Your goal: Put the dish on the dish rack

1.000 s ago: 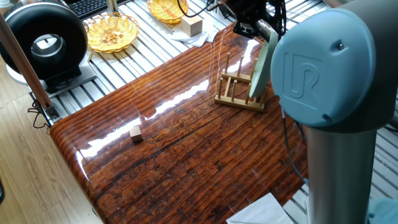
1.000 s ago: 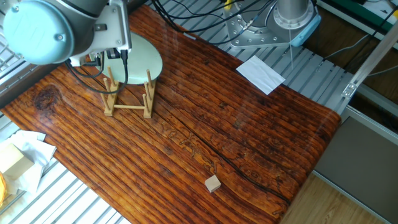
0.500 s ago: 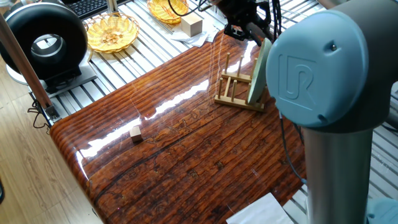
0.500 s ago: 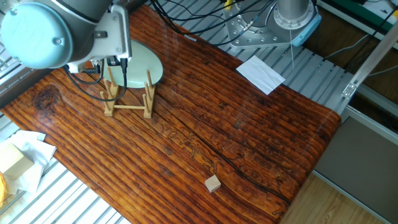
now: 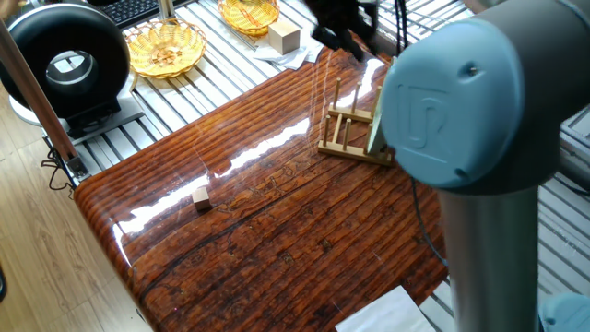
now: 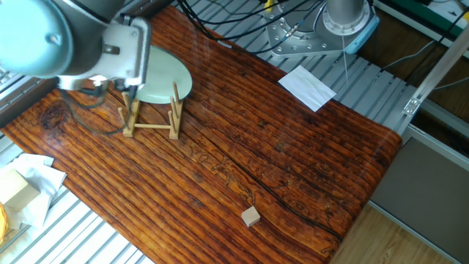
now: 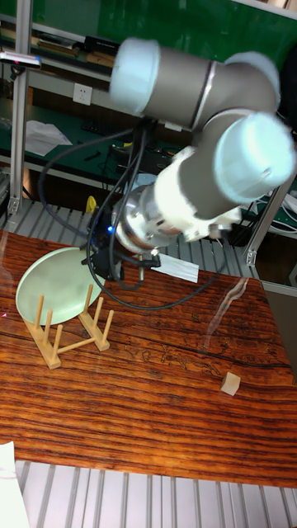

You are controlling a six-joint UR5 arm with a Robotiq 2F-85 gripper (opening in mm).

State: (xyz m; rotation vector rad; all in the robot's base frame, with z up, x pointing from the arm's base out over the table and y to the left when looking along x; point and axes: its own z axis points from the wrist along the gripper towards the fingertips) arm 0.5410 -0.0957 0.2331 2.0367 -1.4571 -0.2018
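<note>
The pale mint-green dish [image 6: 165, 75] stands on edge in the light-wood dish rack [image 6: 152, 119], leaning between the upright pegs. The tall fixed view shows the dish [image 7: 51, 285] tilted back over the rack [image 7: 71, 334]. In one fixed view only a green sliver of the dish [image 5: 376, 132] shows beside the rack [image 5: 348, 129], behind the arm's big blue joint. My gripper [image 5: 337, 24] is a dark blur up and away from the dish, holding nothing. In the tall fixed view the gripper [image 7: 101, 257] hangs just right of the dish's rim.
A tiny wooden cube [image 5: 201, 196] lies on the dark wooden table [image 5: 277, 231]. Behind the table are two yellow wicker baskets [image 5: 166, 46], a pale wooden block [image 5: 284, 39] and a black round device [image 5: 64, 60]. A white paper [image 6: 306, 86] lies near the arm's base.
The gripper let go of the dish, which stays in the rack, and has moved up and away from it. The arm's joint swung with it.
</note>
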